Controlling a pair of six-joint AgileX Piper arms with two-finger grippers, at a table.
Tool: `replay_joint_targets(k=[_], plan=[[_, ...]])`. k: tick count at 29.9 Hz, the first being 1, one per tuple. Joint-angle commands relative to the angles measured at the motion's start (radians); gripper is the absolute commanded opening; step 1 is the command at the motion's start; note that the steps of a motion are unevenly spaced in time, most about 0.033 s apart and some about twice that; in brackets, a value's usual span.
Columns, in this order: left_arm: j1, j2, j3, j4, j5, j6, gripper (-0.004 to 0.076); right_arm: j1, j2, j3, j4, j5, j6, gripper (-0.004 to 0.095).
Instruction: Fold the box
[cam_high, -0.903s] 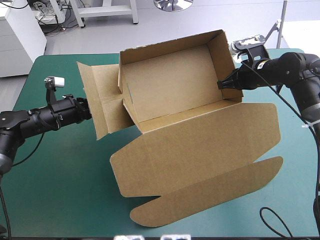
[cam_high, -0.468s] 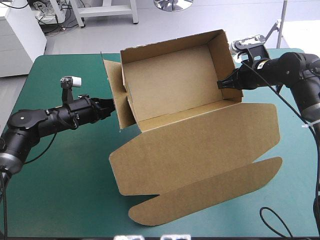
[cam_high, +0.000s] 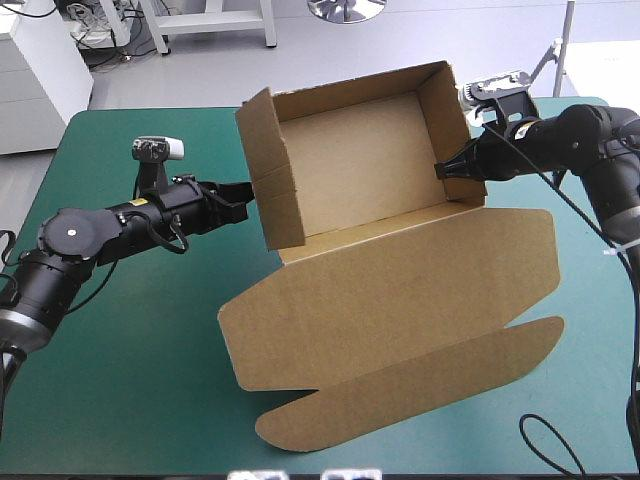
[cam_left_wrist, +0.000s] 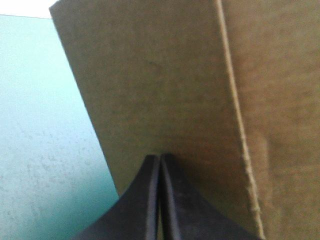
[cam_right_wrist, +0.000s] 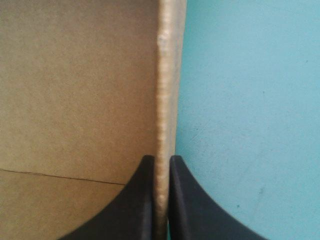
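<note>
— Two grippers, one box (cam_high: 360, 170): how does each stand?
— Left gripper (cam_high: 243, 200): black fingers (cam_left_wrist: 142, 200) together in one point, tips touching the outer face of the left wall (cam_high: 270, 170), at 9 o'clock of the tray. Right gripper (cam_high: 446, 168): fingers (cam_right_wrist: 187, 200) clamped on the rim of the right wall (cam_high: 440, 115), board between them, at 3 o'clock.
— Where does the box lie, and what room surrounds it?
— Tray at the far middle of the table, walls raised, far wall by the far edge. Lid (cam_high: 400, 300) open above the teal-green cover (cam_high: 120, 380), spreading from the tray toward 6 o'clock. Its tuck flap (cam_high: 420, 385) ends near the near edge, and its 3 o'clock end lies near the right edge. Bare cover shows widest from 7 to 9 o'clock, around the left arm.
— Contents of the tray?
— Only its own brown floor shows
</note>
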Motion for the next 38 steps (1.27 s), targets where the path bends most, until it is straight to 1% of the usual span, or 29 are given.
replay_joint_targets(k=[1, 8, 10, 11, 13, 15, 16, 18, 19, 21, 22, 24, 38], plan=[[-0.029, -0.031, -0.06, 0.011, -0.057, -0.071, -0.001, -0.004, -0.036, -0.031, 0.032, -0.037, 0.007, -0.0011], [-0.029, -0.028, -0.06, 0.01, -0.057, -0.076, -0.0009, -0.004, -0.036, -0.029, 0.017, -0.02, 0.003, -0.0011], [-0.029, -0.028, -0.06, 0.026, -0.053, -0.076, 0.0, -0.004, -0.036, -0.029, 0.017, -0.02, 0.003, -0.0011], [-0.029, -0.028, -0.06, 0.041, -0.038, -0.076, 0.0018, -0.004, -0.036, -0.029, 0.017, -0.019, 0.003, -0.0011], [-0.029, -0.025, -0.06, 0.071, -0.003, -0.076, 0.0095, -0.004, -0.036, -0.029, 0.017, -0.016, 0.0, -0.0011], [-0.029, -0.023, -0.06, 0.087, 0.014, -0.076, 0.0231, -0.004, -0.034, -0.029, 0.009, -0.013, -0.002, -0.0011], [-0.029, -0.023, -0.06, 0.084, 0.012, -0.076, 0.0295, -0.004, -0.034, -0.029, 0.009, -0.011, -0.002, -0.0011], [-0.029, -0.023, -0.06, 0.058, -0.009, -0.076, 0.0453, -0.004, -0.032, -0.029, 0.009, -0.002, -0.002, -0.0011], [-0.029, -0.023, -0.06, 0.026, -0.009, -0.079, 0.0515, -0.004, -0.028, -0.029, 0.009, 0.005, -0.002, -0.0011], [-0.029, -0.021, -0.06, -0.029, -0.012, -0.079, 0.0582, -0.004, -0.023, -0.029, 0.003, 0.017, -0.002, -0.0011], [-0.029, -0.021, -0.06, -0.056, -0.013, -0.079, 0.0593, -0.004, -0.02, -0.029, 0.003, 0.021, -0.004, -0.0011], [-0.029, -0.021, -0.06, -0.09, -0.019, -0.079, 0.0586, -0.004, -0.016, -0.029, 0.001, 0.027, -0.004, -0.0011], [-0.029, -0.017, -0.06, -0.136, -0.024, -0.081, 0.0585, -0.004, -0.014, -0.029, -0.014, 0.027, -0.004, -0.0011]])
